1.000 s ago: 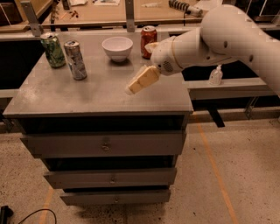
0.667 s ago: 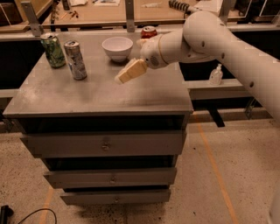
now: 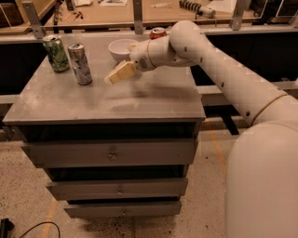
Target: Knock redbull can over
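Observation:
The redbull can (image 3: 80, 63), slim and silver-grey with dark bluish markings, stands upright at the back left of the grey cabinet top (image 3: 107, 100). My gripper (image 3: 113, 77) with its tan fingers hangs just above the top, a short way to the right of the can and apart from it. It points left toward the can and holds nothing.
A green-patterned can (image 3: 55, 53) stands upright left of the redbull can. A white bowl (image 3: 121, 48) sits behind my gripper. A red cola can (image 3: 157, 33) shows behind my arm. A wooden workbench (image 3: 139, 11) runs behind the cabinet; drawers are below.
My arm has swung left across the cabinet top, bringing the gripper from the middle right to close beside the redbull can. The cans and bowl have not moved.

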### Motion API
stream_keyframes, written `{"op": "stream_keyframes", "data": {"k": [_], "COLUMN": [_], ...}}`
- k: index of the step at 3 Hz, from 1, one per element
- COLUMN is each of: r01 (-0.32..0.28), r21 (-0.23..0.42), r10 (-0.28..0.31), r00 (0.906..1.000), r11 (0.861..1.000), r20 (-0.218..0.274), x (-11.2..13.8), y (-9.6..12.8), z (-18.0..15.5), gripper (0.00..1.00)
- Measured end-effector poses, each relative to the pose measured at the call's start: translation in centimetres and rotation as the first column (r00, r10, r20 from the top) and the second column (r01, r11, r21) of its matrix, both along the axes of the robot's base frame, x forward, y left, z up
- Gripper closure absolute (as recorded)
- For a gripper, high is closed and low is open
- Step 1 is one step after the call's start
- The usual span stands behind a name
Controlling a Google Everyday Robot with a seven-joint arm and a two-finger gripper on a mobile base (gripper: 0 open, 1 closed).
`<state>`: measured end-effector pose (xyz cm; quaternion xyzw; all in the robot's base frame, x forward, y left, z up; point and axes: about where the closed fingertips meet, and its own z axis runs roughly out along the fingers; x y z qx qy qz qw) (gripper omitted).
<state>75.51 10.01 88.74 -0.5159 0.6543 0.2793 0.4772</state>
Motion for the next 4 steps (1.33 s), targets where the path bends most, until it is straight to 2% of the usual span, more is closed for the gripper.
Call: {"op": "stream_keyframes", "data": {"k": [1, 2, 3, 4], "r01": [-0.001, 0.007, -0.036, -0.028], "r21": [0.006, 0.017, 0.054, 0.081], "r10": [0.001, -0.007, 0.035, 0.029], "r00": [1.0000, 0.9999, 0.9989, 0.9996], "r11": [1.000, 1.000, 0.998, 0.996], "r20": [0.001, 0.009, 0.032, -0.006], "x": [0.3, -0.2, -1.0, -1.2], "y": [0.3, 1.5, 5.3, 8.7], "z": [0.0, 0.3, 1.3, 1.1], "gripper": [0.00, 0.00, 0.00, 0.02]}}
